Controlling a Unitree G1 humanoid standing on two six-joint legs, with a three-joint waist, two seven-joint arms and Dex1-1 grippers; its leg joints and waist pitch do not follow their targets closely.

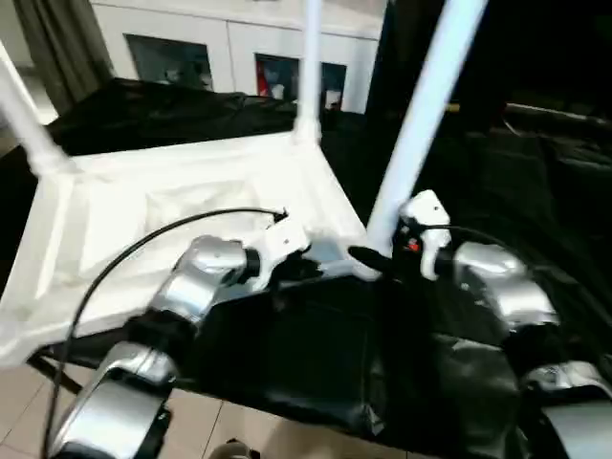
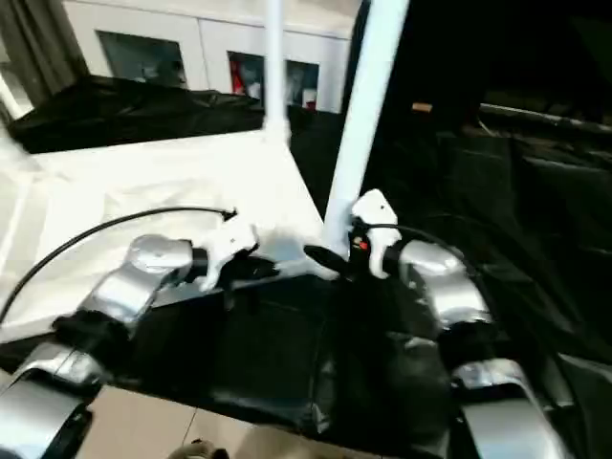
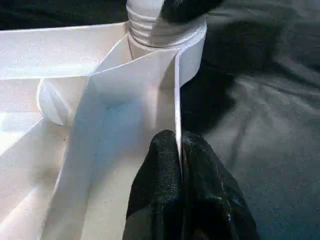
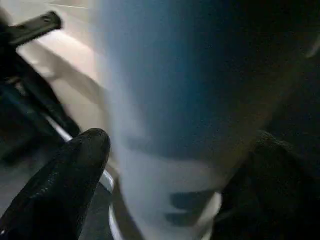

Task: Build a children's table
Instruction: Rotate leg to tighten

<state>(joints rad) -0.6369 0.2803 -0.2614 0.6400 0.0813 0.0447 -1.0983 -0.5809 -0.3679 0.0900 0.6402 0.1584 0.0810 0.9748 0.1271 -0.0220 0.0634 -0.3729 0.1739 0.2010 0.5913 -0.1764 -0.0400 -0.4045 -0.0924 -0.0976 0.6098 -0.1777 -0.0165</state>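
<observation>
Children's table [image 1: 182, 215] lies upside down on the black-draped bench, three legs visibly standing in corner sockets.

From the left: one leg [image 1: 24, 120] rises at the far-left corner and another [image 1: 310, 67] at the far corner; the left gripper [image 3: 179, 165] is pinched tight on the top's thin side wall; at the near-right corner the right gripper [image 4: 165, 165] stands spread wide around the base of a leg [image 1: 421, 115], not clamping it. Judging by this, assembly looks nearly finished; a fourth leg cannot be confirmed.

Home room: glass-door cabinet [image 1: 239, 53], curtain [image 1: 57, 43]
</observation>
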